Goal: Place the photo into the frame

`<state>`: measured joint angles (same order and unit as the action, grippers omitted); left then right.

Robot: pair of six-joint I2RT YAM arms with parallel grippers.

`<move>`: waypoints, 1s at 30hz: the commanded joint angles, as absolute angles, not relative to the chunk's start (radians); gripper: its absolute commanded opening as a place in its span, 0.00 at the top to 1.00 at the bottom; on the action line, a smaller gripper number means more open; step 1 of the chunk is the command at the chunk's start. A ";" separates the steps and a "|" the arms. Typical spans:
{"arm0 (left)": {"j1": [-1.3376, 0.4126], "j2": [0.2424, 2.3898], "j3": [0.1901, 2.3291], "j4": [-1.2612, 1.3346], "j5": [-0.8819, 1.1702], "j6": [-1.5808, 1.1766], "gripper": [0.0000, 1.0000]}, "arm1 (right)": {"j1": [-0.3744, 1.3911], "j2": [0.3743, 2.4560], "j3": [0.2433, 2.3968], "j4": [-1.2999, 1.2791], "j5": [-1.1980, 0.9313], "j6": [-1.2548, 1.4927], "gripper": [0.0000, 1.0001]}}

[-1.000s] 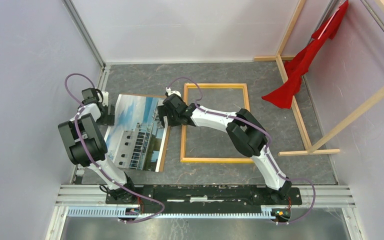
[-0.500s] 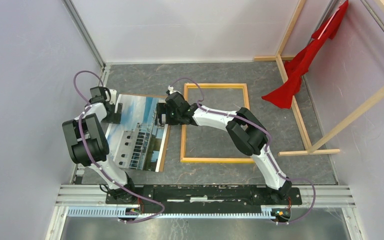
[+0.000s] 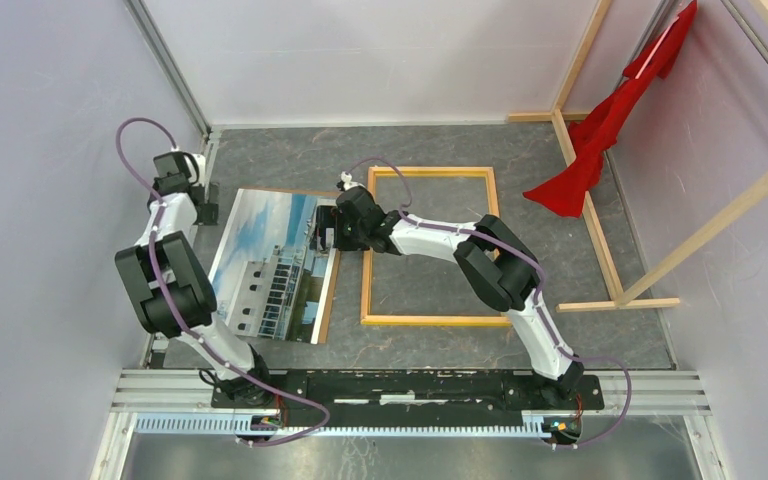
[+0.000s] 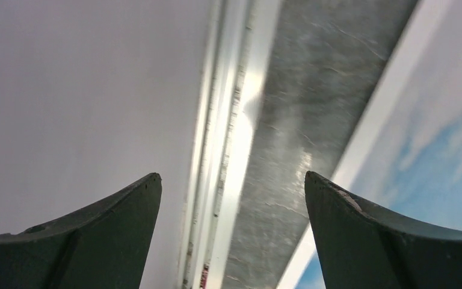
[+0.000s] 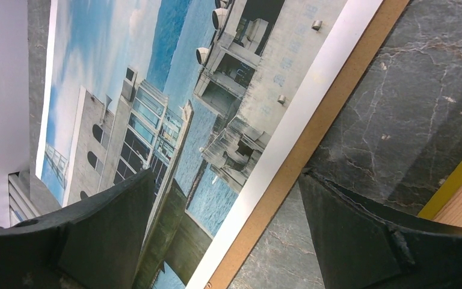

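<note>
Lying face up along the worktop's (image 3: 460,150) left edge, the photo (image 3: 270,265) shows a pale building under blue sky, with a white border around it. It rests on a brown backing sheet (image 3: 328,300), whose edge peeks out along the photo's right and far sides. Faint marks on the building's wall in the right wrist view are too blurred to read.

The frame (image 3: 430,172) lies flat at mid-worktop, just right of the backing, and encloses only bare grey surface. In the right wrist view its rail (image 5: 457,174) shows a yellow strip next to light wood.

The left gripper (image 3: 203,205) sits at the photo's far left corner, close to the side wall. Its fingers (image 4: 96,241) stand wide apart with nothing between them; one is over the wall rail, the other over the photo's border.

The right gripper (image 3: 322,228) hangs over the photo's right edge. Its fingers (image 5: 367,241) are also spread wide, straddling the border and the backing's brown edge (image 5: 313,138), and grip nothing.

A red cloth (image 3: 600,130) drapes over wooden beams (image 3: 600,240) at the far right corner.
</note>
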<state>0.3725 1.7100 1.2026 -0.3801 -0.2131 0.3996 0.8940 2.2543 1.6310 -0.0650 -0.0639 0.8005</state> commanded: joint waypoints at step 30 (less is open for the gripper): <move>0.377 1.889 1.195 -0.369 -0.084 0.321 0.08 | 0.887 2.273 1.480 -0.107 -0.143 0.866 0.02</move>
<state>0.3866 1.8969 1.2190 -0.3054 -0.1783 0.3630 0.8810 2.2257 1.5410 0.0433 -0.1089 0.8421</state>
